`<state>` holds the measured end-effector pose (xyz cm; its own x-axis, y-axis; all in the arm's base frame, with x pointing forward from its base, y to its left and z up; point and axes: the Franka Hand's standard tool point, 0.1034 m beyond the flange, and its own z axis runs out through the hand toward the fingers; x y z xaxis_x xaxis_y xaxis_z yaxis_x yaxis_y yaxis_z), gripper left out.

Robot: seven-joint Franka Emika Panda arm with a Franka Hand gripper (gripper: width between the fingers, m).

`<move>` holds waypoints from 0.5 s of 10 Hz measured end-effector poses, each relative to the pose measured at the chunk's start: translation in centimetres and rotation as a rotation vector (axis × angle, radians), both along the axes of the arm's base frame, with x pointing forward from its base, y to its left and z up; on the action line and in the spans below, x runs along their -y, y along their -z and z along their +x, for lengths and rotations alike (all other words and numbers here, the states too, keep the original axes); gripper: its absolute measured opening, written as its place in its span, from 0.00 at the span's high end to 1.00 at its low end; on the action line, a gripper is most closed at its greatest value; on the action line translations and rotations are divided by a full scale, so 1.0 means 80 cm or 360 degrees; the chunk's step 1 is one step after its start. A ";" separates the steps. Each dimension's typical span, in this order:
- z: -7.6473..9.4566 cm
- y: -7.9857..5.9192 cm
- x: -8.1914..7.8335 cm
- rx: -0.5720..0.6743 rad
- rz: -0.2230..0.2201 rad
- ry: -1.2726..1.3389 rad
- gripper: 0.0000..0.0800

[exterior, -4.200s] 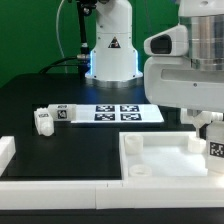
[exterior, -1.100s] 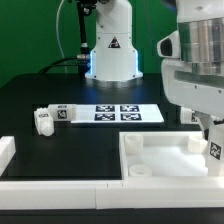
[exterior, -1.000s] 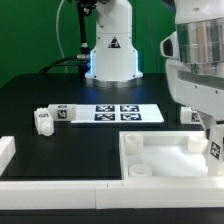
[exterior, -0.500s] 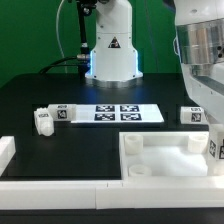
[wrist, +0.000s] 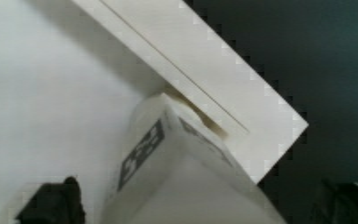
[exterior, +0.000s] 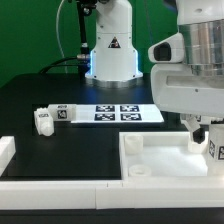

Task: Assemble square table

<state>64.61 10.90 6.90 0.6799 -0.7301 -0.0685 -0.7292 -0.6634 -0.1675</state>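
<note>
The square table top (exterior: 160, 165) is a white slab with a raised rim, lying at the front on the exterior view's right. One tagged white leg (exterior: 213, 148) stands upright in its near right corner. My gripper (exterior: 205, 133) hangs over that leg. In the wrist view the leg (wrist: 185, 175) fills the space between my jaws, beside the slab's rim (wrist: 194, 60). One dark finger (wrist: 51, 200) stands a little apart from the leg's side, so the gripper (wrist: 194, 205) is open around it. Two more tagged legs (exterior: 42, 120) (exterior: 64, 113) lie on the exterior view's left.
The marker board (exterior: 125, 113) lies flat mid-table in front of the robot base (exterior: 110, 55). Long plain white bars run along the front edge (exterior: 60, 186) and at the left (exterior: 5, 150). The table surface is black.
Half a second ago my wrist was swung off to the right, showing another leg lying behind the slab. Now it is back over the corner leg and hides that one.
</note>
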 end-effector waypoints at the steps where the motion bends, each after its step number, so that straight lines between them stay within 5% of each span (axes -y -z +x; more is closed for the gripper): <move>1: 0.000 0.000 0.000 0.0014 -0.0007 -0.0088 0.19; 3: -0.002 -0.003 -0.003 0.0086 -0.0140 -0.0726 0.19; 5: -0.003 -0.002 -0.008 0.0150 -0.0181 -0.1159 0.19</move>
